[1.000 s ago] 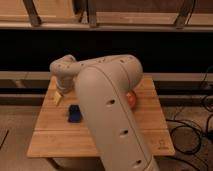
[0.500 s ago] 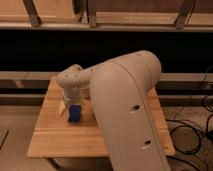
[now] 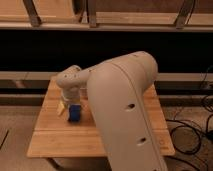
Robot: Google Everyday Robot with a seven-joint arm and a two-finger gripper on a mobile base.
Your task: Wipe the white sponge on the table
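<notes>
The robot's arm (image 3: 125, 115) now fills the middle of the camera view. It has swung across the wooden worktop (image 3: 55, 141) from where it stood a second ago, and it now hides the right part of the surface. Its wrist bends down at the left, so the gripper (image 3: 69, 101) hangs low over the worktop, just behind and left of a small blue block (image 3: 74, 114). Whether the gripper is apart, together or clamped on anything cannot be told, because the wrist housing covers most of it.

The gripper's pale yellow finger shows as a sliver just left of the blue block. It sits a little nearer the front edge than a second ago, while the blue block has kept its place. Since it cannot be told whether the gripper is carrying the sponge, it is unclear whether the wiping stroke is under way. Contact with the wood cannot be confirmed. The blue block lies close to the gripper and could get nudged.
</notes>
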